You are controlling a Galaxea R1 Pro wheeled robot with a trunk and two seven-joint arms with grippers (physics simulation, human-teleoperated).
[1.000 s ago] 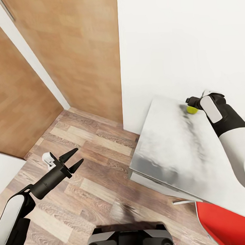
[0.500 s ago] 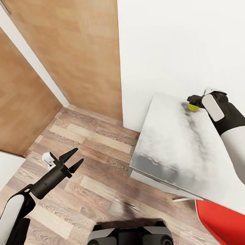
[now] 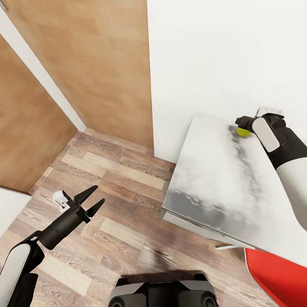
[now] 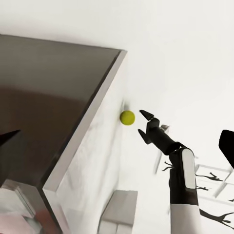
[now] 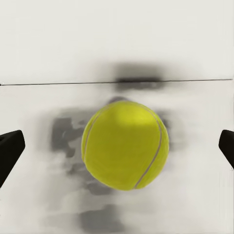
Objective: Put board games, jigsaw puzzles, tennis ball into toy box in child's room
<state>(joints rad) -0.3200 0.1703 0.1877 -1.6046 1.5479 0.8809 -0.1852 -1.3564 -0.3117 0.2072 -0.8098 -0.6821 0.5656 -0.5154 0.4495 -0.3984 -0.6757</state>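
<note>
Head view looks down on a pale grey worktop [image 3: 209, 177] that fills the right of the frame, its near corner jutting toward the centre and its far edge against a white wall [image 3: 220, 49]. Wood-plank floor [image 3: 107, 211] covers the lower left, and tall wood-grain panels [image 3: 89, 62] with a white strip between them stand at the upper left. A red chair [image 3: 288, 277] shows at the lower right corner, just beside the worktop's front edge. The ball [image 3: 244, 130] lies on the worktop at the right, close to the wall, with the right fingers [image 3: 240, 121] open and reaching to it; from this angle the arm covers part of the ball. In the right wrist view the ball [image 5: 126, 145] sits centred on the smudged grey surface between the two dark fingertips at the frame's side edges, neither touching it. The left wrist view shows the ball [image 4: 127, 117] by the wall at the worktop's far edge, with the right arm [image 4: 183, 180] just beside it and black silhouette prints [image 4: 214, 195] at the lower right. The left fingers [image 3: 92, 199] hang open over the floor at the lower left, holding nothing, well apart from the worktop. No writing can be read anywhere.
</note>
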